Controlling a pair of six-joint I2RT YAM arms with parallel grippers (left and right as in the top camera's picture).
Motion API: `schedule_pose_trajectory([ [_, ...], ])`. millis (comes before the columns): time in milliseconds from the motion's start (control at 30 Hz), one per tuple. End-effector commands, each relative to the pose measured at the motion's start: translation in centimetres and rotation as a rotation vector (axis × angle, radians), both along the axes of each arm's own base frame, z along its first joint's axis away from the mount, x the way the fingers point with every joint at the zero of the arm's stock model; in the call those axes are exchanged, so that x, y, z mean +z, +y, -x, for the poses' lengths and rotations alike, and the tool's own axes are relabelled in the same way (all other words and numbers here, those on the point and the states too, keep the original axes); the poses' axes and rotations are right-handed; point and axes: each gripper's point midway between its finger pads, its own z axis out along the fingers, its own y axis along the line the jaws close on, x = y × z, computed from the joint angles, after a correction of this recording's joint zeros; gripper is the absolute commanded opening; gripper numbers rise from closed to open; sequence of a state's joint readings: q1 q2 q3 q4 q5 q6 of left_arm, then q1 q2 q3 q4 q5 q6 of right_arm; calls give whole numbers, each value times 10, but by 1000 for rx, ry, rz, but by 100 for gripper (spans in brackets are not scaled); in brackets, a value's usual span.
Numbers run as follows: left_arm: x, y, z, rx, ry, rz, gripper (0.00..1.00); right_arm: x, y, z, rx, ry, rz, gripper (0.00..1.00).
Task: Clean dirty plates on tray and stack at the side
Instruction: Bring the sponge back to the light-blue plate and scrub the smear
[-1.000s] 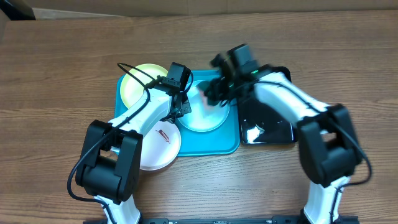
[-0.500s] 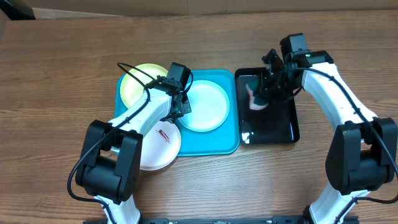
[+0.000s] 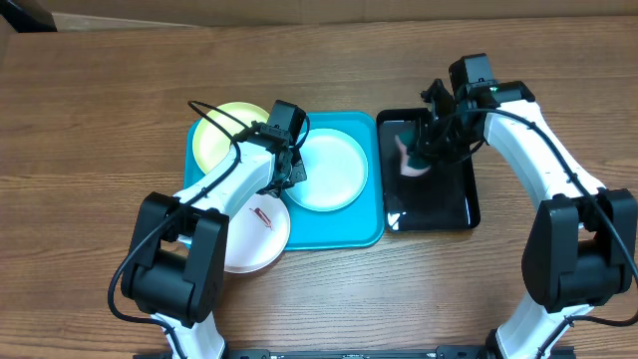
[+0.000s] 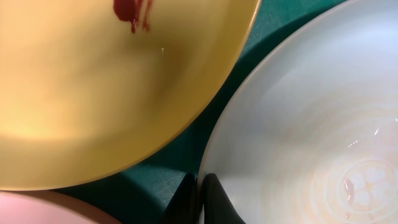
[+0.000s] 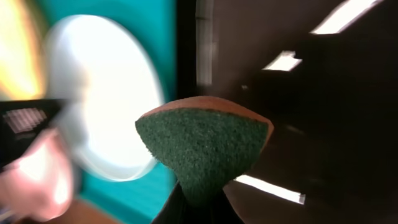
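The turquoise tray (image 3: 339,231) holds the pale blue-white plate (image 3: 334,170) and the yellow-green plate (image 3: 221,135). The white plate (image 3: 254,227), with a red smear, lies at the tray's front-left corner. My left gripper (image 3: 292,172) is shut on the blue-white plate's left rim, with its fingertips (image 4: 214,199) pinching the rim (image 4: 211,155). The yellow-green plate (image 4: 106,87) has a red smear. My right gripper (image 3: 417,155) is shut on a green-faced sponge (image 5: 202,143) and holds it over the black tray (image 3: 431,204).
The glossy black tray (image 5: 311,93) stands just right of the turquoise tray (image 5: 146,193). The blue-white plate (image 5: 99,93) shows blurred in the right wrist view. Bare wooden table (image 3: 100,100) lies on all sides.
My right gripper has carried the sponge from over the blue-white plate rightward to over the black tray, and is still moving. The left gripper has not moved.
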State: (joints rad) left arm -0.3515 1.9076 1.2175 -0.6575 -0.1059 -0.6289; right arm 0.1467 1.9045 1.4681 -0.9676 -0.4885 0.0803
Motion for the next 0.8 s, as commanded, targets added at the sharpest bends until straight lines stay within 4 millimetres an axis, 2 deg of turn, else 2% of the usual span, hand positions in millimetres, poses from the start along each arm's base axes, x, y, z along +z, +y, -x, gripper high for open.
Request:
schedule_pose_trajectory([
  [0,1,6,0,6,-8,-23,4,38,43,6,86,-17,-299,4],
  [100,0,6,0,6,-7,-24,4,45,58,9,128,-37,-421,4],
  [233,0,6,0,6,-7,-23,4,39,68,11,162,-51,-523,4],
  [467,0,6,0,6,-8,-23,4,41,91,12,275,-65,-779,4],
  [767,0,6,0,6,-7,-23,4,2,123,15,288,-4,-718,4],
])
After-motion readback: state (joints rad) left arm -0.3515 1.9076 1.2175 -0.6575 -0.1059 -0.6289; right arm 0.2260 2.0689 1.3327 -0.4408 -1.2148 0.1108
